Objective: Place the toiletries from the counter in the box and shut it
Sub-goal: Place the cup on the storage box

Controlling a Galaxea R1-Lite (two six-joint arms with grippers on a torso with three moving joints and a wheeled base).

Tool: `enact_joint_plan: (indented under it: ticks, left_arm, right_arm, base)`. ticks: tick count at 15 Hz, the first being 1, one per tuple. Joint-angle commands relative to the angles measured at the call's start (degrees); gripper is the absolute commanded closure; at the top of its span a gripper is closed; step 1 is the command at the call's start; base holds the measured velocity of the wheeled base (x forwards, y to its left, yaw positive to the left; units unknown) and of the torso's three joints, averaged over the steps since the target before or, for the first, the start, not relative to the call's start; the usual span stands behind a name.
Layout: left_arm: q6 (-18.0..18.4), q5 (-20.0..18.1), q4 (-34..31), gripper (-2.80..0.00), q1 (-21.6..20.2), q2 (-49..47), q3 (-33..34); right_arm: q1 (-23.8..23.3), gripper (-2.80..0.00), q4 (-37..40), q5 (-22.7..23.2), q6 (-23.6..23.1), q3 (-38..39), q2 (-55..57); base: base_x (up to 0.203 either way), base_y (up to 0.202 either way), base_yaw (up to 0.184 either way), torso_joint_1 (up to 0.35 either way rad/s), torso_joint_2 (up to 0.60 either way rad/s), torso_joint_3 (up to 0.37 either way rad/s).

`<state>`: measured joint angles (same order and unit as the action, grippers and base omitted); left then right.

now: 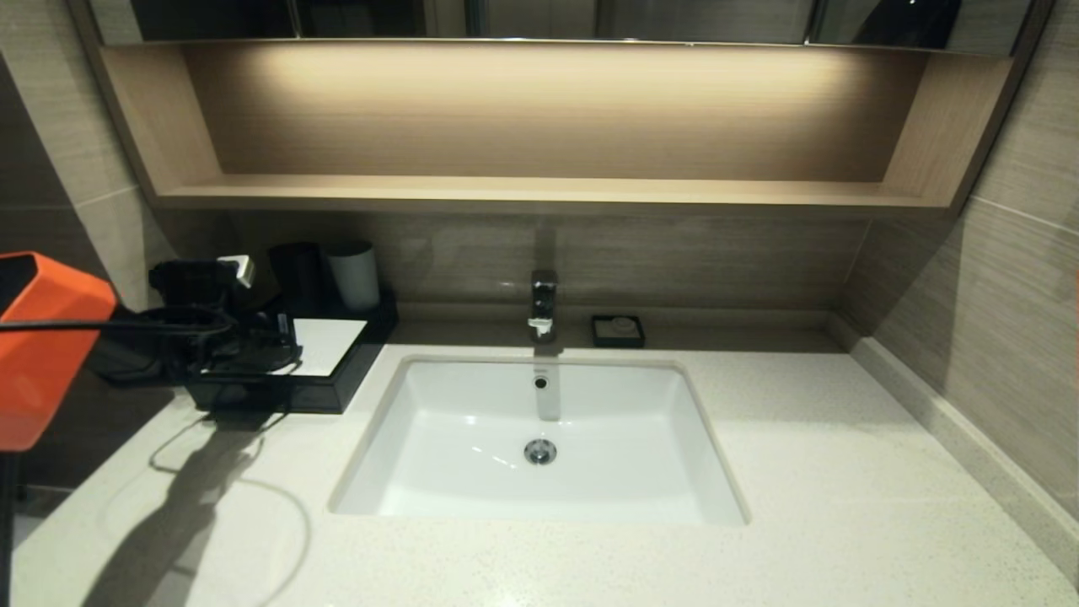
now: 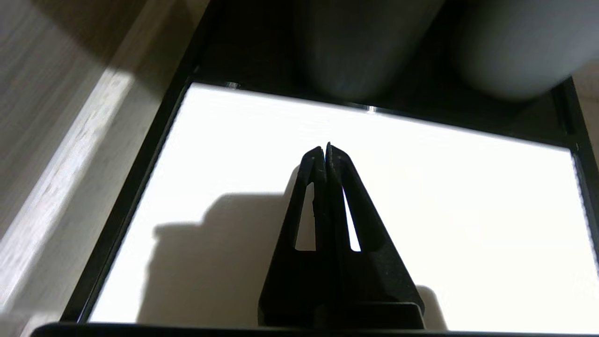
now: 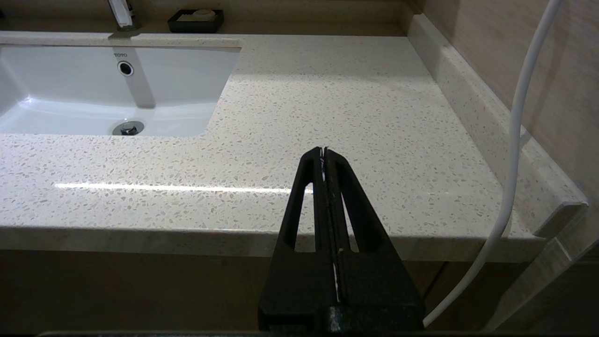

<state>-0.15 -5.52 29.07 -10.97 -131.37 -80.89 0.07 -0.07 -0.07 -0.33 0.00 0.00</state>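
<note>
The only writing I can read is "TOTO", printed small on the inner wall of the basin (image 3: 117,89) just above its overflow hole.

My desk (image 1: 843,472) is an off-white speckled stone top. A raised lip runs along its right side where it meets the tiled wall, and its front edge drops straight off. The stretch to the right of the basin is broad and bare; in the head view the near left corner carries only my arm's shadow. At the back, a chrome tap (image 1: 543,305) stands behind the basin with a small black soap dish (image 1: 618,330) just to its right. A light wooden shelf (image 1: 539,192) runs above.

The box (image 1: 337,384) sits at the back left of the desk, just beside the basin's left corner: flat, black, rectangular, with a bright white sheet covering its top. Two tumblers, one dark (image 1: 295,274) and one pale (image 1: 354,274), stand at its rear. I see none of the toiletries on the desk.

My left end effector (image 2: 326,149) hangs over the box's white top (image 2: 421,210), fingertips pressed together, gripping nothing, casting a shadow on the sheet. Whether the tips touch the sheet I cannot tell.

My right end effector (image 3: 324,150) is parked low in front of the desk's front edge, right of the basin, its fingers also pressed together and empty. A white cable (image 3: 514,140) curves past beside it.
</note>
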Motion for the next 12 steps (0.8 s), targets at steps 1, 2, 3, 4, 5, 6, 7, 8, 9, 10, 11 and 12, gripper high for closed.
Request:
enact_joint_plan:
  ticks: [1,2,3,4,5,6,7,8,9,10,11,12]
  left_arm:
    - [-0.02,-0.02,2.79,0.0,-0.48,6.08,7.51]
    - [-0.07,-0.02,3.68,0.0,-0.97,8.87,10.44]
    - [-0.3,-0.05,4.01,0.0,-1.44,11.16,12.37]
    - [-0.96,-0.07,4.14,0.0,-2.09,13.96,14.16]
    - [-1.69,-0.09,4.19,0.0,-2.67,17.08,15.78]
    - [-2.19,-0.1,4.21,0.0,-3.12,20.02,17.56]
    - [-2.47,-0.17,4.22,0.0,-3.39,23.32,19.81]
    - [-2.54,-0.25,4.29,0.0,-3.53,26.67,22.42]
    - [-2.59,-0.32,4.36,0.0,-3.59,29.84,24.82]
    - [-2.62,-0.39,4.42,0.0,-3.49,33.43,27.51]
    - [-2.6,-0.48,4.45,0.0,-3.34,36.97,30.2]
    - [-2.57,-0.54,4.51,0.0,-3.24,40.43,32.79]
  right_arm:
    - [0.01,0.0,-0.01,-0.01,-0.02,0.0,0.0]
    - [0.01,0.0,-0.01,-0.01,-0.02,0.09,0.0]
    - [0.01,0.0,-0.01,-0.01,-0.02,0.09,0.0]
    - [0.01,0.0,-0.01,-0.01,-0.02,0.09,-0.07]
    - [0.01,0.0,-0.01,-0.01,-0.02,0.09,-0.05]
    - [0.01,0.0,-0.01,-0.01,-0.02,0.09,-0.08]
    - [0.1,0.0,-0.01,-0.01,-0.02,0.09,0.0]
    - [0.08,0.0,-0.01,-0.01,-0.02,0.09,0.0]
    - [0.1,0.0,-0.01,-0.01,-0.02,0.05,-0.05]
    - [0.02,0.0,-0.01,-0.01,-0.02,0.04,0.0]
    - [0.01,0.0,-0.01,-0.01,-0.02,0.09,0.0]
    - [0.01,0.0,-0.01,-0.01,-0.02,0.09,0.0]
  base:
    - [0.0,0.0,0.0,0.0,0.0,0.0]
    - [0.0,0.0,0.0,0.0,0.0,0.0]
    - [0.0,0.0,0.0,0.0,0.0,0.0]
    - [0.0,0.0,0.0,0.0,0.0,0.0]
    - [0.0,0.0,0.0,0.0,0.0,0.0]
    - [0.0,0.0,0.0,0.0,0.0,0.0]
    - [0.0,0.0,0.0,0.0,0.0,0.0]
    - [0.0,0.0,0.0,0.0,0.0,0.0]
    - [0.0,0.0,0.0,0.0,0.0,0.0]
    - [0.0,0.0,0.0,0.0,0.0,0.0]
    - [0.0,0.0,0.0,0.0,0.0,0.0]
    - [0.0,0.0,0.0,0.0,0.0,0.0]
